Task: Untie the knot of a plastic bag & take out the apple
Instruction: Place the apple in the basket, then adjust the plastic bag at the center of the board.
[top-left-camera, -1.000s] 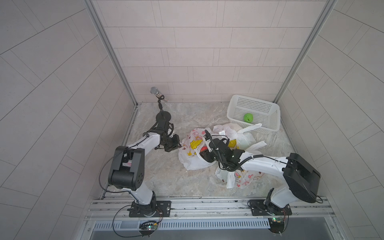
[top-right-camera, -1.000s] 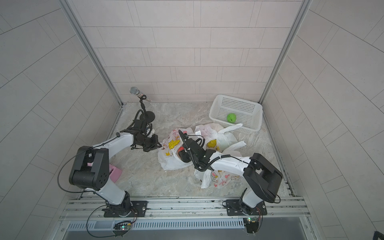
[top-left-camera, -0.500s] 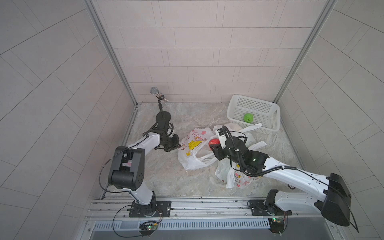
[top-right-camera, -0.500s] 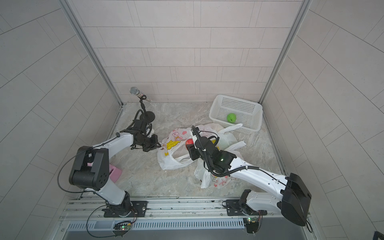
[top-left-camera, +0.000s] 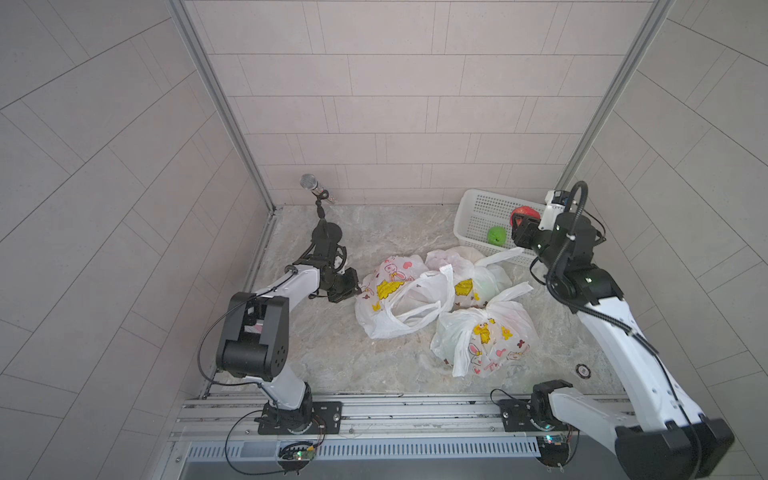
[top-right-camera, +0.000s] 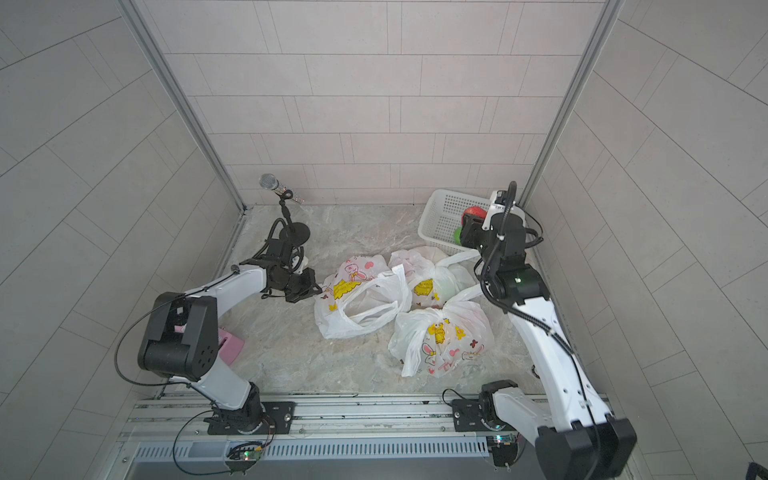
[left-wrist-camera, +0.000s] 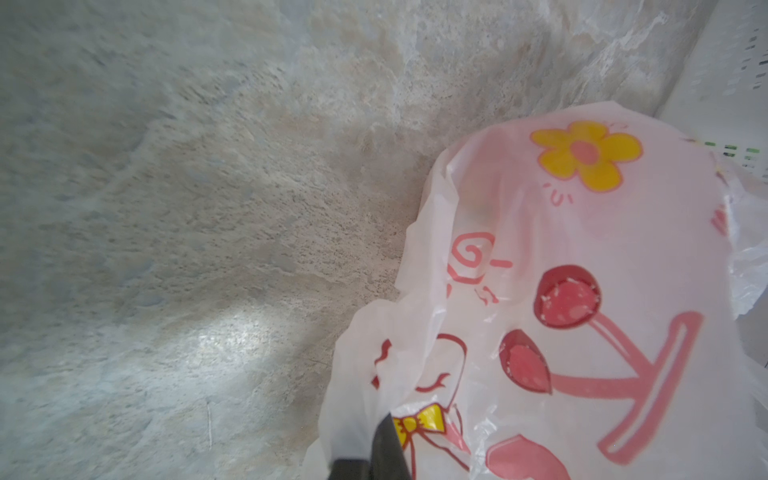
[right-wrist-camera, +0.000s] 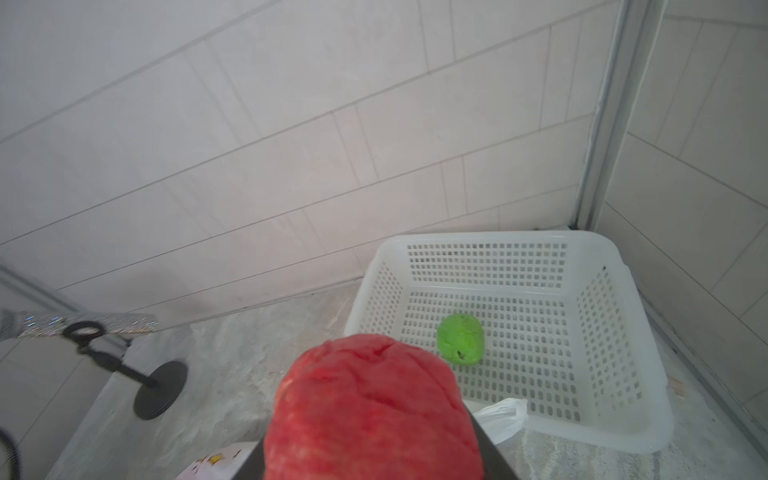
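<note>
A: Item one, the apple?
B: Red, clamped in the right gripper and raised at the white basket. Whether it is over the basket or just short of the near wall, I cannot tell. In the right wrist view it fills the lower edge and is cut off there. Only slivers of the fingers show beside it.
A: Basket contents?
B: One green fruit, plain in that wrist view. In a top view the gripper half covers it.
A: Left gripper?
B: Closed on the rim of the open bag (rabbit print). The left wrist view gives one dark fingertip with plastic bunched on it, and the rest is off frame.
A: Other stock?
B: Far knotted bag and near knotted bag, contents hard to make out. Microphone on its stand at the back. Pink block by the left arm's base, seen in a top view and partly behind the arm.
</note>
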